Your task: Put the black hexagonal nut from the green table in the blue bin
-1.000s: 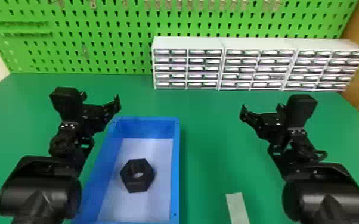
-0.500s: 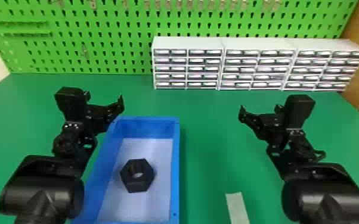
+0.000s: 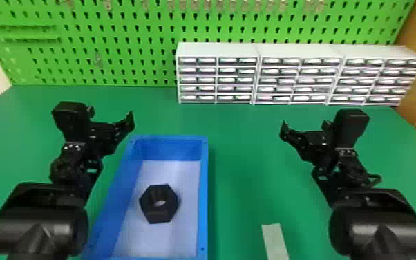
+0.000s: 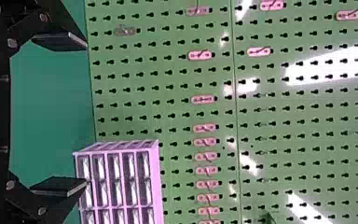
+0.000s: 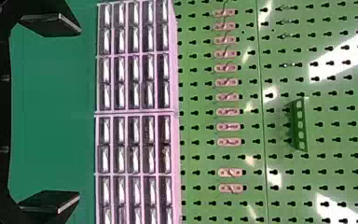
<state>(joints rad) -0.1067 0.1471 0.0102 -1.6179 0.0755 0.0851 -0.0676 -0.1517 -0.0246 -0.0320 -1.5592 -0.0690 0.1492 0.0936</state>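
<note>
Now, the black hexagonal nut point(image 3: 159, 217) lies inside the blue bin point(image 3: 204, 193), on its pale bottom and apart from the side walls, with its round hole turned upward. The bin stands on the green table point(image 3: 248, 193), between the two arms but closer to the left one.

The left gripper point(image 3: 111, 115) is near the far left corner of the bin. In its wrist view, the left gripper point(image 4: 86, 114) has the fingers wide apart, and nothing is held between them. The right gripper point(image 3: 304, 126) is well apart from the bin, on the right side of the table. Its fingers point(image 5: 58, 202) are also wide apart, equally with nothing between them.

A pale strip point(image 3: 274, 238) lies on the table, to the right of the bin. At the far edge, a row of white drawer cabinets point(image 3: 217, 50) stands in front of the green pegboard point(image 3: 141, 31).
</note>
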